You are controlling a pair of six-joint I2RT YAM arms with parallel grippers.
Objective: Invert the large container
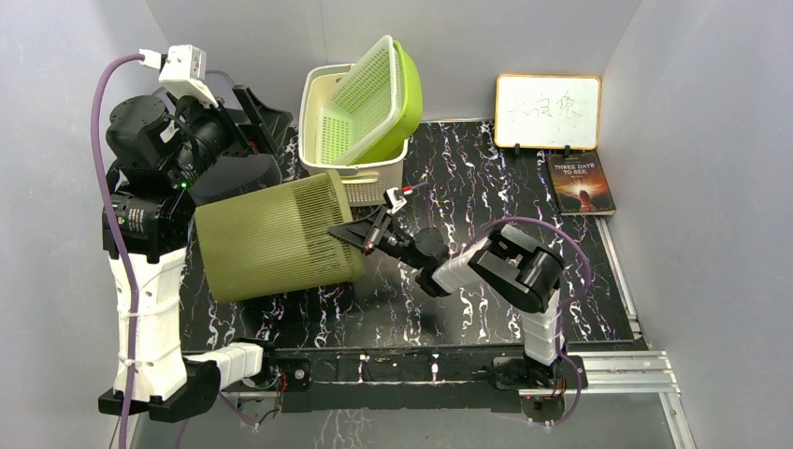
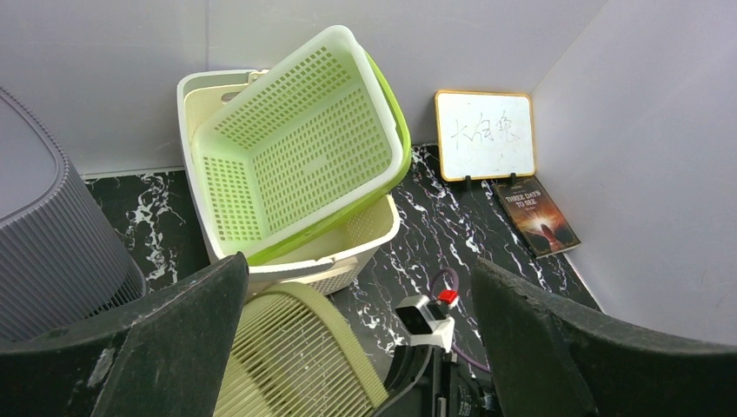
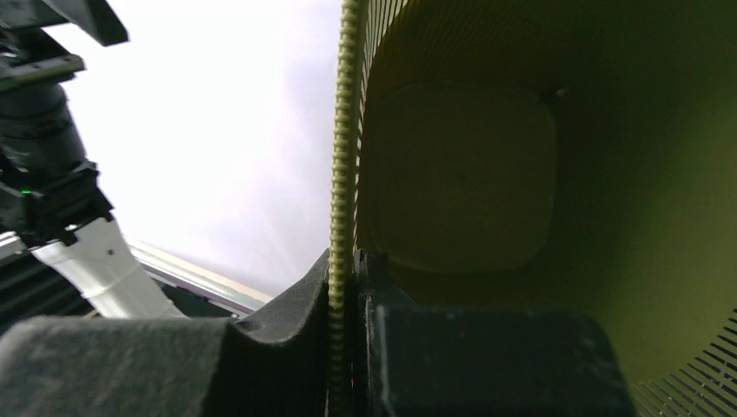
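Low at the bottom edge sit the left base (image 1: 173, 385) and the right base (image 1: 538, 369). In the upper left, the left gripper (image 2: 358, 263) is spread wide and holds nothing. Close by it stands a grey bin (image 2: 43, 234). In the middle left of the frame is the olive bin (image 1: 276, 238), the big one to flip. It lies on its side, with its bottom to the left and its mouth to the right. I cannot tell if it rests on the table (image 1: 486, 206). The right gripper (image 1: 369, 234) is pinched tight on the thin rim of the olive bin.

What could go wrong? Only one edge is held, so the rim could slip out as the bin turns, and the bin would drop. A swinging bin could also bump the left arm (image 1: 145, 299) or knock the baskets just behind it.

Now the count:
- Two arms.
- Two bins, one grey and one olive.
- At the top middle, one white basket (image 1: 360, 182), with one mesh basket (image 1: 360, 98) and one green tub (image 1: 410, 94) tipped inside it.
- At the upper right, one board (image 1: 547, 110).
- Just below the board, one book (image 1: 582, 182).
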